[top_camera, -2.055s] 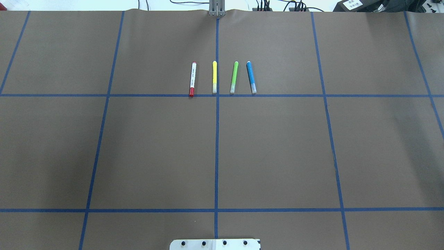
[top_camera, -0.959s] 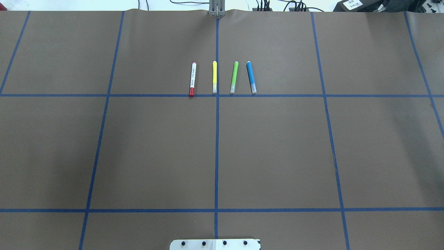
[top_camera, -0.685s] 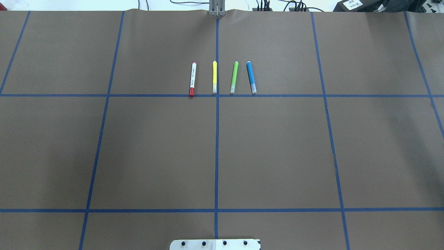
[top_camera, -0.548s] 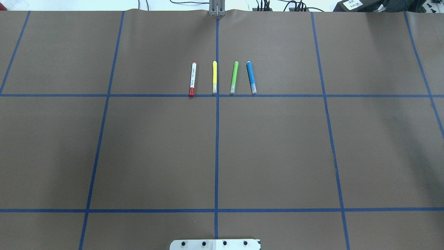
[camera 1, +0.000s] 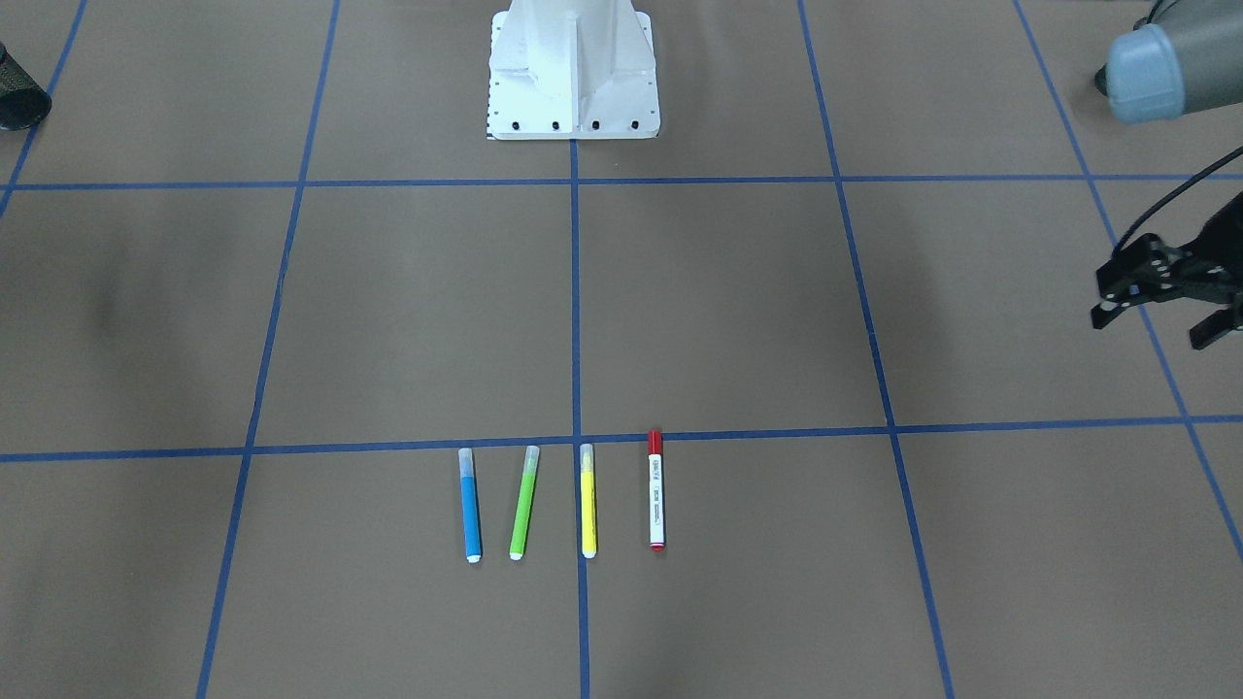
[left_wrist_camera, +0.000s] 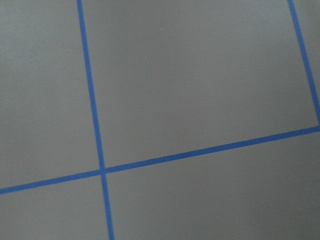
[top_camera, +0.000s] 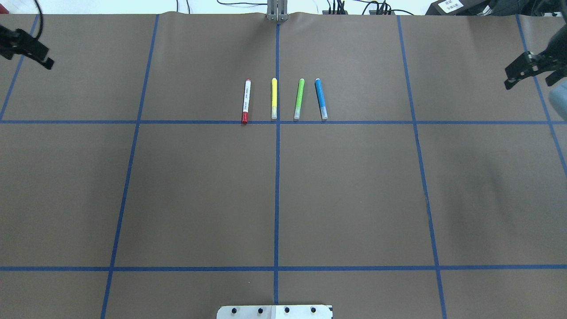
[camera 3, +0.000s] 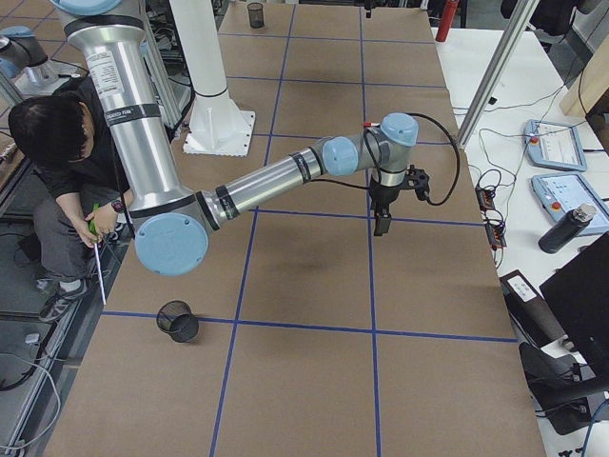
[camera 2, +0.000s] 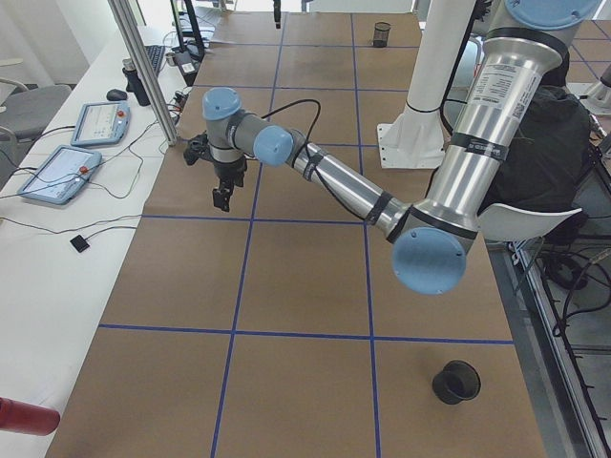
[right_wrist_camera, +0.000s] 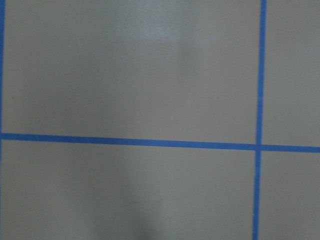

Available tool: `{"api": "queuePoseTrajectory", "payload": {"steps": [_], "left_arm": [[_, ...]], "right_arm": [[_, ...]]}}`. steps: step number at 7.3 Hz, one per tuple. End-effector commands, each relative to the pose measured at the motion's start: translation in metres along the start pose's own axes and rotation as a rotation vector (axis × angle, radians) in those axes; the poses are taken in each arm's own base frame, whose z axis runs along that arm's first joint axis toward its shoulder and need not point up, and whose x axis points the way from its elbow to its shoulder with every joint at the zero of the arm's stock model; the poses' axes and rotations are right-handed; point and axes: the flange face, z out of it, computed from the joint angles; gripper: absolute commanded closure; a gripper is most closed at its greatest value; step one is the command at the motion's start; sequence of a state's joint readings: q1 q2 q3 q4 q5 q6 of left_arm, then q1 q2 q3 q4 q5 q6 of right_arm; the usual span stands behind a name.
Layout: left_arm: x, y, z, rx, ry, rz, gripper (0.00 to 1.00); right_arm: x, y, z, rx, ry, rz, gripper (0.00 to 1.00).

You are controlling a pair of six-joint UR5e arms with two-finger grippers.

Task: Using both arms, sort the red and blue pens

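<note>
The red pen [top_camera: 246, 101] carries fine print on its white barrel, too small to read; no other writing is legible. It lies at the robot's left end of a row of four on the bench [top_camera: 199, 195], its red cap on a blue tape line [top_camera: 177, 121]. The yellow marker [top_camera: 273, 98], the green marker [top_camera: 299, 99] and the blue pen [top_camera: 320, 98] follow in turn. The left gripper [camera 1: 1156, 325] hangs well apart from the red pen, out to the left, jaws spread and empty. The right gripper [top_camera: 530, 82] hangs well apart beyond the blue pen, also spread and empty.
</note>
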State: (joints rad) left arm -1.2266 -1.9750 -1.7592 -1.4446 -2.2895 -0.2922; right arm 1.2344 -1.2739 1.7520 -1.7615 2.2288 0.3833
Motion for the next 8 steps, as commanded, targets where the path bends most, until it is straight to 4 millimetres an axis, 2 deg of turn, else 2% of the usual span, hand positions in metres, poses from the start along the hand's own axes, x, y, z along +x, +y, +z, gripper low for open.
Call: {"api": "queuePoseTrajectory", "payload": {"steps": [1, 2, 3, 4, 5, 6, 7, 8], "left_arm": [[0.076, -0.046, 0.029, -0.069, 0.026, -0.007, 0.0], [0.114, -0.072, 0.046, -0.098, 0.035, -0.061, 0.0], [0.152, -0.083, 0.071, -0.134, 0.039, -0.055, 0.02], [0.195, -0.081, 0.103, -0.182, 0.049, -0.018, 0.09], [0.214, -0.11, 0.108, -0.172, 0.056, -0.024, 0.09], [0.231, -0.124, 0.132, -0.195, 0.054, -0.025, 0.09], [0.252, -0.134, 0.147, -0.173, -0.003, -0.02, 0.05], [0.28, -0.138, 0.159, -0.171, -0.032, -0.046, 0.04]], "right_arm": [[-0.045, 0.001, 0.02, -0.013, -0.014, -0.054, 0.01], [-0.049, 0.003, 0.022, -0.01, -0.022, -0.048, 0.01], [-0.066, 0.004, 0.02, -0.008, -0.037, 0.02, 0.01], [-0.094, 0.012, 0.035, -0.021, -0.047, -0.005, 0.01], [-0.111, 0.015, 0.04, 0.004, -0.076, -0.056, 0.01], [-0.125, 0.018, 0.048, 0.012, -0.1, -0.052, 0.01], [-0.14, 0.021, 0.054, 0.015, -0.116, -0.031, 0.01], [-0.155, 0.008, 0.05, 0.027, -0.126, -0.04, 0.01]]}}
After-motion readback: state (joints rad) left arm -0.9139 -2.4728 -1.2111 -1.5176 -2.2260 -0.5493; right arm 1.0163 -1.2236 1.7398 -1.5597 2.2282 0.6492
